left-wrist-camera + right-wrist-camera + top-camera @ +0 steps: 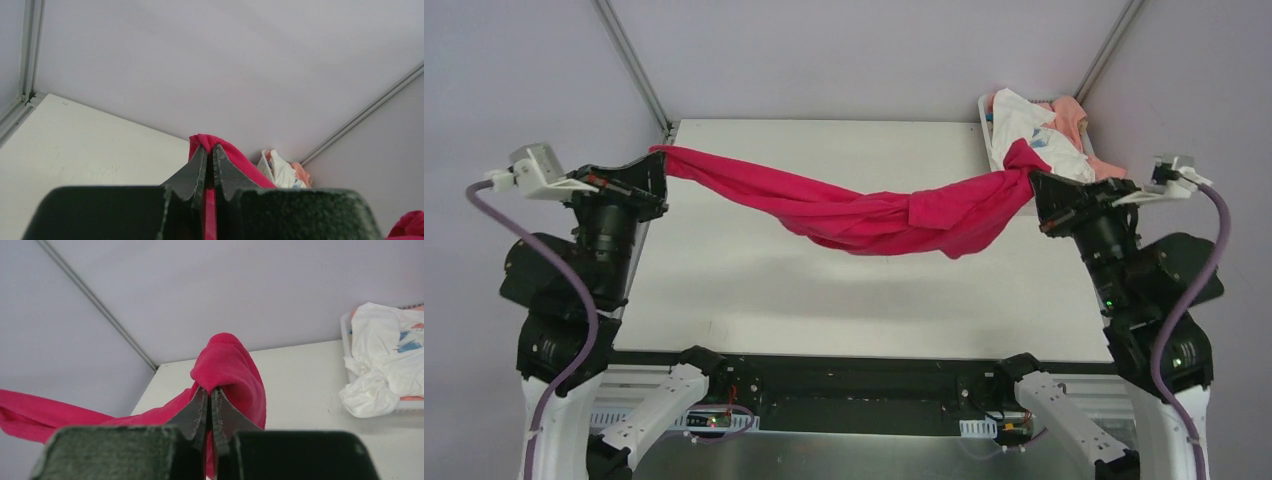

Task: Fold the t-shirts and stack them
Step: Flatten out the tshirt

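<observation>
The red shirt point(874, 215) hangs in the air between the two hands, above the desk point(824, 300). The left hand point(656, 165) is clamped on one bunched end of it. The right hand point(1036, 188) is clamped on the other end, and a fold of cloth bulges over its fingertips. From each hand the cloth runs down and inward to a low, rope-like sag, with a knotted twist nearer the right hand. I cannot tell whether that low part touches the desk.

The step in hand looks like opening the shirt out so it can be laid flat, and the twist is the main problem. Pulling the hands further apart would probably only tighten it. It seems better to ease them a little toward each other, let the cloth loosen and drop, and then draw it taut again. Both hands should come down together at an even height, so the hanging edge meets the desk first and the rest rolls out flat behind it.

Just beyond the right hand sits the basket point(986, 125), holding a white shirt point(1024, 118) and a peach shirt point(1074, 112). A swing that way could snag them.
</observation>
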`<state>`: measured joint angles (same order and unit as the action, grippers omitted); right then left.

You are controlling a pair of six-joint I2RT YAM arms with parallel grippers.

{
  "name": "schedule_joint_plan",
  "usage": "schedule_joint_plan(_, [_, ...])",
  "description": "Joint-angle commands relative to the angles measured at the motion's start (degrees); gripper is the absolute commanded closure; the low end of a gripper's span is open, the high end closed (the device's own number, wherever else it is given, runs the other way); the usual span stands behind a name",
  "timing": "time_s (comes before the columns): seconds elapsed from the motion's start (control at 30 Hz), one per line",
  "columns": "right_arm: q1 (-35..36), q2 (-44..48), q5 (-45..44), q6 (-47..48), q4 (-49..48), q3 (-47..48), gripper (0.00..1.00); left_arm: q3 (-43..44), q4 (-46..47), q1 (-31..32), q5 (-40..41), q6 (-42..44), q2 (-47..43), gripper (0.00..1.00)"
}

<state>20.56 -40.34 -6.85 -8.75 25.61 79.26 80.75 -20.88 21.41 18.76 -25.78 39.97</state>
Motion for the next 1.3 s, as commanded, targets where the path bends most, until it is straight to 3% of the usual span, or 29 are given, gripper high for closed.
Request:
schedule_joint_plan(0.0, [-0.2, 5.3, 8.6, -0.7, 0.7, -0.3, 1.0, 4.2, -4.3, 0.3, 4.6, 2.9, -1.4, 1.0])
schedule_joint_plan(0.13, [-0.2, 9.8, 9.8, -2.8, 0.6, -5.3, 1.0, 6.0, -6.8, 0.3, 10.7, 3.4, -0.8, 1.0])
schedule_joint_plan(0.33, [-0.2, 13.3, 0.6, -11.2, 2.2, -19.4, 1.0, 0.3, -8.2, 0.3, 21.6, 2.5, 4.3, 1.0])
schedule_joint_plan(0.47, [-0.2, 7.5, -9.9, -14.4, 1.9, -29.9, 1.0, -4.9, -8.1, -0.2, 30.8, 0.0, 15.4, 1.0])
schedule_joint_plan(0.57, [-1.0, -3.2, -18.6, -18.0, 0.5, -35.2, 1.0, -5.3, -8.1, -3.5, 27.3, -2.6, 29.5, 0.97])
schedule_joint_plan(0.63, [-2.9, -11.9, -17.4, -17.8, -0.6, -35.0, 0.88, -2.6, -8.2, -6.8, 19.0, -3.9, 40.2, 0.72])
schedule_joint_plan(0.67, [-3.8, -16.3, -16.3, -17.6, -0.6, -33.6, 0.76, -0.3, -8.3, -8.1, 16.1, -3.6, 45.5, 0.52])
schedule_joint_plan(0.7, [-4.5, -20.0, -15.8, -17.5, 0.2, -31.4, 0.58, 3.0, -9.4, -8.8, 14.3, -3.4, 50.3, 0.3])
schedule_joint_plan(0.73, [-4.7, -23.2, -16.5, -17.6, 2.0, -28.8, 0.15, 6.6, -11.6, -9.0, 13.4, -3.7, 54.8, 0.11])
schedule_joint_plan(0.77, [-4.8, -25.8, -17.8, -17.9, 4.7, -26.3, 0.02, 10.1, -14.0, -9.1, 12.1, -3.7, 58.1, 0.02])
schedule_joint_plan(0.87, [-4.8, -29.0, -19.6, -18.1, 7.0, -22.3, 0.01, 13.8, -15.8, -9.0, 7.9, -3.6, 61.0, 0.01])
schedule_joint_plan(1.0, [-4.9, -26.0, -17.0, -18.6, 4.0, -25.7, 0.01, 8.8, -15.9, -9.0, 5.2, -4.8, 56.8, 0.01])
schedule_joint_plan(1.13, [-4.9, -22.3, -15.2, -17.0, 2.1, -28.4, 0.01, -2.9, -16.5, -7.4, 0.4, -9.5, 48.7, 0.01])
schedule_joint_plan(1.27, [-4.7, -19.1, -0.5, -9.7, -3.6, -31.1, 0.01, -17.5, -16.6, -2.1, -1.4, -15.3, 38.6, 0.01])
